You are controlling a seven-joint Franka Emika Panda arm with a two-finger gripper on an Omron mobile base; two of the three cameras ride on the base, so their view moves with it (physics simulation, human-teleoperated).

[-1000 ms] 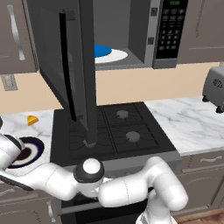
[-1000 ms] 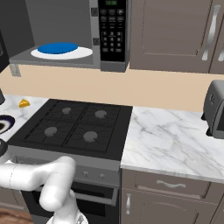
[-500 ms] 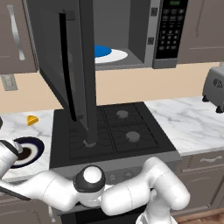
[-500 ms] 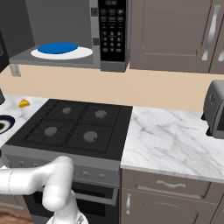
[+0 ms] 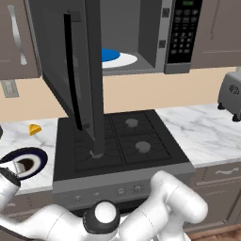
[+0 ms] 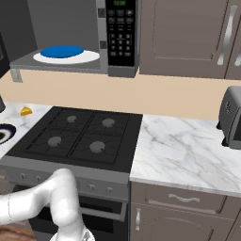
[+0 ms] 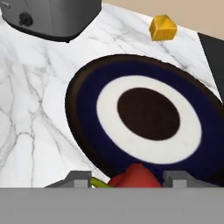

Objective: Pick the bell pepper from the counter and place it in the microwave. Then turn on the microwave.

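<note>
sitting at six o'clock of the plate (image 7: 78, 113), the bell pepper (image 7: 133, 177) (light, waxy, likely slippery) lies between the half-open pincer (image 7: 131, 179) tips, wanting a mid-body squeeze.

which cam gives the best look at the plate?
Hand view: the plate is seen from above, dark rim, blue and white rings, dark centre. The left base view shows part of it behind the arm. The right base view catches a sliver at the left edge.
</note>
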